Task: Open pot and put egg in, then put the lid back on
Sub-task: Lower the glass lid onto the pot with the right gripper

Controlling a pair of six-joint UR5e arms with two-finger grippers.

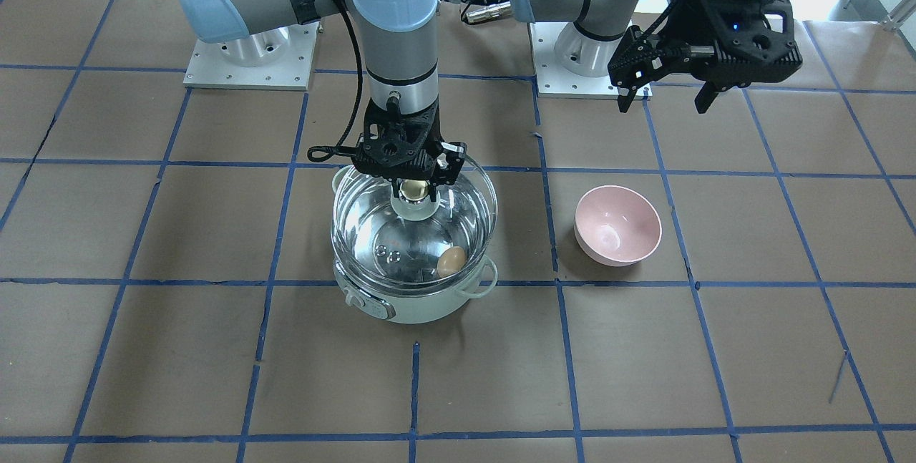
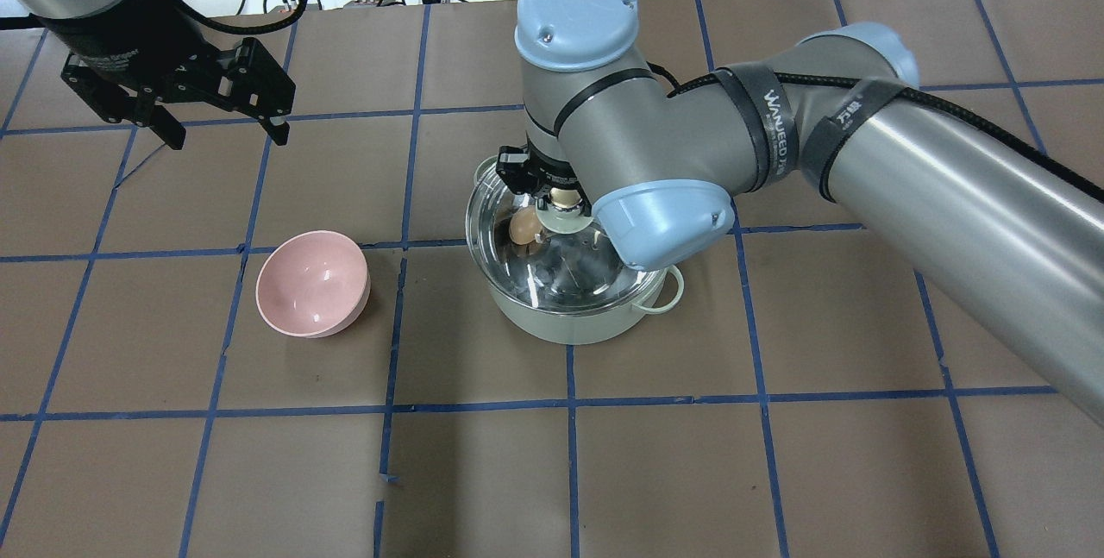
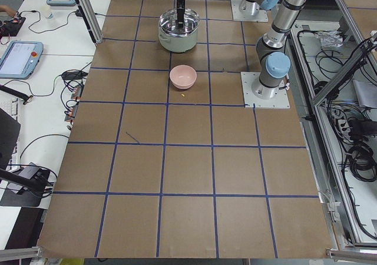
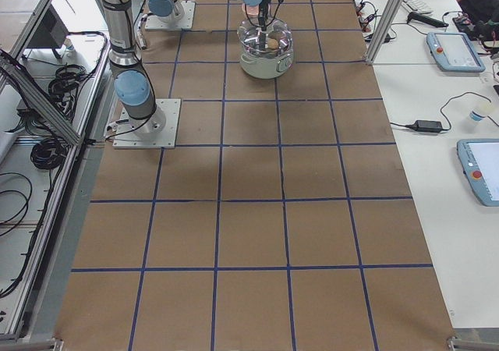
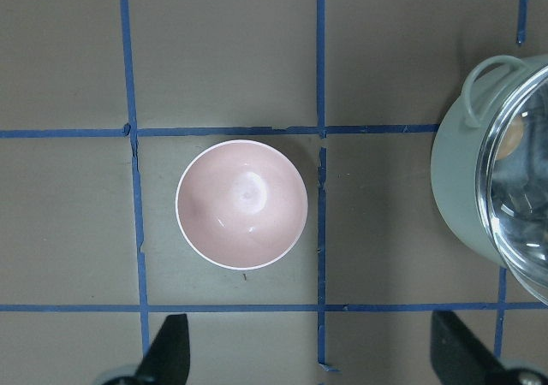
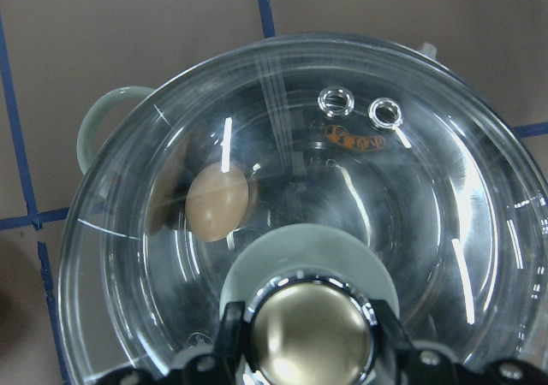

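**Right gripper clamped on the lid, egg inside the pot**

The right gripper [image 1: 413, 187] points straight down, and its two fingers are closed on either side of the cream-gold knob [image 6: 308, 329] of the lid [image 1: 372, 220]. The clear glass dome hangs directly under this gripper and covers the mouth of the pot [image 1: 422, 309]. The pictures do not show whether the lid's rim sits fully on the pot or is just above it.

The egg [image 1: 451, 261] shows through the glass. It lies on the shiny pot floor, below the right gripper and off to one side of the knob, close to the pot wall. In the right wrist view, two small vent rings [image 6: 336, 101] sit in the glass ahead of the gripper, on the far side of the dome from the knob.

The left gripper [image 1: 664, 100] is well apart from the pot and raised above the table [image 1: 143, 348]. Its fingers are spread wide and hold nothing. A pink bowl [image 1: 617, 225] stands upright on the table below this gripper. In the left wrist view, the bowl sits ahead of the gap between the fingertips, with the pot's edge off to one side.
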